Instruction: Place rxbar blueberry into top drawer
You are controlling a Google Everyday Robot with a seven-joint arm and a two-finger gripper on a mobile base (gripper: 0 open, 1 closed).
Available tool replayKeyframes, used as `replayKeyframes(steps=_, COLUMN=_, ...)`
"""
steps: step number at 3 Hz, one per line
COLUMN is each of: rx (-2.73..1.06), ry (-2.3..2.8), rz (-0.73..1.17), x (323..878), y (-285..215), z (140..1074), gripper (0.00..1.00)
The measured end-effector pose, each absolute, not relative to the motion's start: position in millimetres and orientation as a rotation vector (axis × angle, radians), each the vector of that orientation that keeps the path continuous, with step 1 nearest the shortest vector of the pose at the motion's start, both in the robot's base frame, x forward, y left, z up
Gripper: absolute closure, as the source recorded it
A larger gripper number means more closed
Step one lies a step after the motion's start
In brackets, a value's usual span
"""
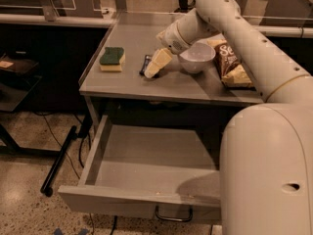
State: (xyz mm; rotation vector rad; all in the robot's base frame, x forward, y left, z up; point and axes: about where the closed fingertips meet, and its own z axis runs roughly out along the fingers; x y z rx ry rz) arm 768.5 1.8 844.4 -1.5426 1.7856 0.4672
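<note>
Cream-coloured and angled down to the left, the tool (151, 72) sits low over the grey counter (132, 38), with its tip at the counter surface just beside the rxbar blueberry (145, 64). It is set wide; whether it touches the bar cannot be told from this view. The rxbar blueberry lies flat on the counter as a small dark strip, partly covered on its right side by the tool. To its left, apart from it, rests a green-and-yellow sponge (112, 58), green face up. Just to the right of the tool stands a pale bowl (196, 58), and beyond the bowl lies a brown snack bag (231, 62), near the counter's right edge and partly under the arm. The white arm (234, 28) reaches in from the right, above the bowl and bag, down to the tool. Below the counter, the top drawer (122, 202) is pulled out; the bare grey floor inside it shows, and a small metal loop handle (173, 214) hangs at the middle of its front panel. The robot's large white body (269, 170) covers the drawer's right part.
</note>
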Motion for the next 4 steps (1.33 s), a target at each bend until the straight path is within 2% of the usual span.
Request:
replayKeyframes(steps=3, rx=-1.569, ry=1.801, rz=0.52, x=780, y=7, z=821, gripper=0.0)
replayKeyframes(steps=4, rx=-1.569, ry=1.801, rz=0.52, x=780, y=7, z=821, gripper=0.18)
